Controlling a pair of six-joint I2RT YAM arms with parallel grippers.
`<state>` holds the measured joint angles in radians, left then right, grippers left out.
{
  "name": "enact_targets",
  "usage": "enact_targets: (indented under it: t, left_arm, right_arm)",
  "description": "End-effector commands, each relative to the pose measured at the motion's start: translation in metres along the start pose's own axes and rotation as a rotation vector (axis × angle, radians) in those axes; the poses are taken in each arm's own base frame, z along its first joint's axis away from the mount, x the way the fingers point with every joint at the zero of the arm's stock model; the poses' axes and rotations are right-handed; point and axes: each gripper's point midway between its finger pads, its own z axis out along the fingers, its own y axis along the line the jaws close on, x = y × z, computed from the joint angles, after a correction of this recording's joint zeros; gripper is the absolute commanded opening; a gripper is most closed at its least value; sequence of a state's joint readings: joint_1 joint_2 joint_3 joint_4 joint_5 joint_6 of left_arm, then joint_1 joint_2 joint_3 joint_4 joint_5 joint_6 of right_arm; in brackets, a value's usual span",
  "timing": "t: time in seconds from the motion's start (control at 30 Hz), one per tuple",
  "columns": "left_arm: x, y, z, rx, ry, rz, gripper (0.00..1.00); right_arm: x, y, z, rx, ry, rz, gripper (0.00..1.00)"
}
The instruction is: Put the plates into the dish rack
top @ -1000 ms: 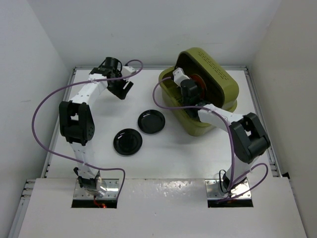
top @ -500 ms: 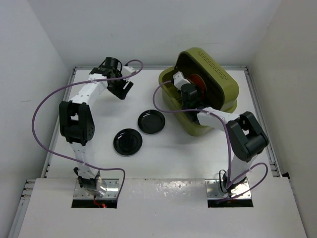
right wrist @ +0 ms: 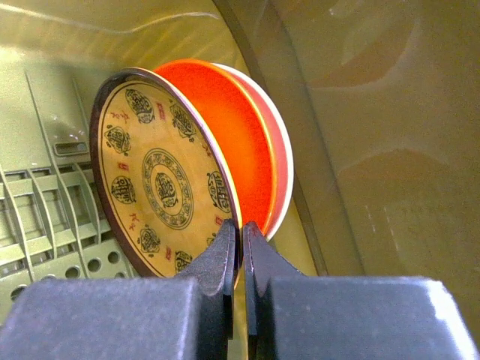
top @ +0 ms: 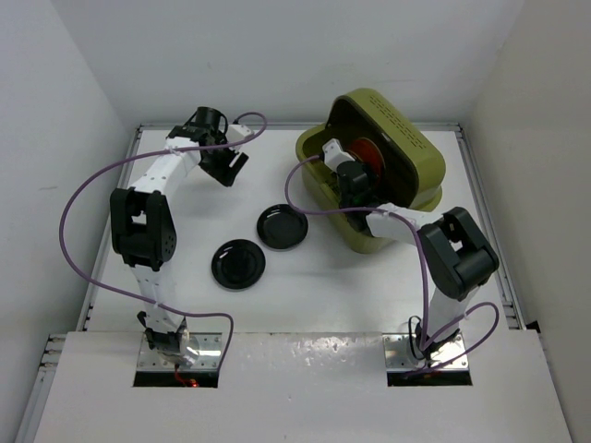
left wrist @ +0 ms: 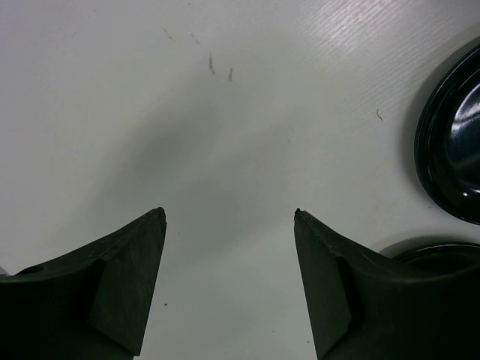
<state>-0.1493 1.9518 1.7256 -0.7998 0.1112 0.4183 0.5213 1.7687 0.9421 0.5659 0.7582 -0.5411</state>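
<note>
**Plates partly on the table point(top: 323, 286), partly in the dish rack point(top: 420, 157)**

White surfaces close the scene in. A plain left wall point(top: 55, 101), a back wall point(top: 277, 55) and a right wall point(top: 545, 120) box in the white table. Its matte top shows a few faint scuffs in the left wrist view. A white panel point(top: 295, 388) covers the near edge, with cut-outs at the two arm bases.

On the left, the left arm reaches toward the far side of the table, and a purple cable point(top: 69, 212) loops out beside it. The left gripper point(top: 235, 166) hangs over bare tabletop with its jaws spread wide and nothing between them. Its dark fingers point(left wrist: 127, 285) frame only the white surface and a soft shadow.

Toward the middle, two glossy black plates lie flat on the table just beside each other. One is nearer the arm bases point(top: 238, 264), and the other is farther back and to the right point(top: 283, 226).

On the right stands the olive-green dish rack with its domed lid raised. The right arm bends down into the tub. The right gripper point(right wrist: 241, 247) is pinched onto the lower rim of the yellow patterned plate point(right wrist: 161, 187), which stands on edge above the slatted floor point(right wrist: 45, 217). The orange plate point(right wrist: 251, 142) stands on edge directly behind it, close against its back. Past the orange plate rises the rack's smooth olive wall point(right wrist: 360, 150).
</note>
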Motion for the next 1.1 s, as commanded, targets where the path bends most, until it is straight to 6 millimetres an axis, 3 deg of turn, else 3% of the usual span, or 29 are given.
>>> enact_targets:
  t: [0.0, 0.3, 0.7, 0.8, 0.93, 1.07]
  left_arm:
    - [-0.014, 0.006, -0.011, -0.015, -0.040, 0.017, 0.73]
    - [-0.014, 0.006, -0.011, -0.015, -0.040, 0.017, 0.73]
    - [-0.007, 0.003, -0.007, -0.006, -0.024, 0.015, 0.73]
    - [-0.007, 0.003, -0.007, -0.006, -0.024, 0.015, 0.73]
    - [-0.007, 0.003, -0.007, -0.006, -0.024, 0.015, 0.73]
    - [-0.007, 0.003, -0.007, -0.006, -0.024, 0.015, 0.73]
  right_arm:
    - [-0.015, -0.012, 0.001, 0.058, -0.041, 0.053, 0.00]
    - [0.000, 0.014, 0.009, -0.004, 0.006, 0.077, 0.00]
    - [0.005, 0.012, 0.011, 0.012, 0.037, 0.054, 0.01]
    - [0.011, 0.009, 0.007, 0.018, 0.054, 0.037, 0.06]
    - [0.014, 0.006, 0.004, 0.022, 0.066, 0.045, 0.22]
    - [0.014, 0.005, 0.005, 0.025, 0.070, 0.044, 0.28]
